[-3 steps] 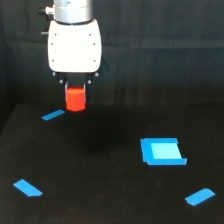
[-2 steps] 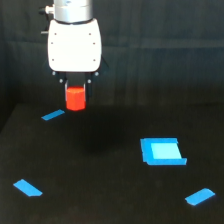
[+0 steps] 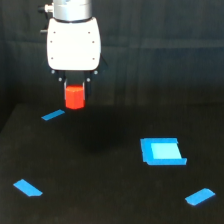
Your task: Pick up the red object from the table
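With the gripper (image 3: 75, 98) clamped on the red object (image 3: 75, 97), pick looked done: block hung clear above the table (image 3: 100, 190). Nothing left but holding it.

The red object (image 3: 75, 97) is a small bright red-orange faceted block, upright, hanging clear above the counter (image 3: 100, 200). The counter is flat, matte black, lying below the block, with blue strips and a blue patch on it.
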{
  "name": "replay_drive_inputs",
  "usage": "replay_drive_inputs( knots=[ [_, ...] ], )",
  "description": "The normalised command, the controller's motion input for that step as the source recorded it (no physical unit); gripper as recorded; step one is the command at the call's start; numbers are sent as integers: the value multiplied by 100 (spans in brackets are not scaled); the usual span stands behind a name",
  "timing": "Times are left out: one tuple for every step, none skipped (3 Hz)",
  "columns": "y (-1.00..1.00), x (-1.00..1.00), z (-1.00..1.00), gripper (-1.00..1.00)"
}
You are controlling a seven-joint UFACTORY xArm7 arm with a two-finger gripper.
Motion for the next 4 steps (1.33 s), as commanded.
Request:
replay_drive_inputs(
  knots=[
    [8,-2,14,-82],
    [-3,-4,16,-73],
    [-7,6,11,-81],
    [-8,6,8,-70]
  ],
)
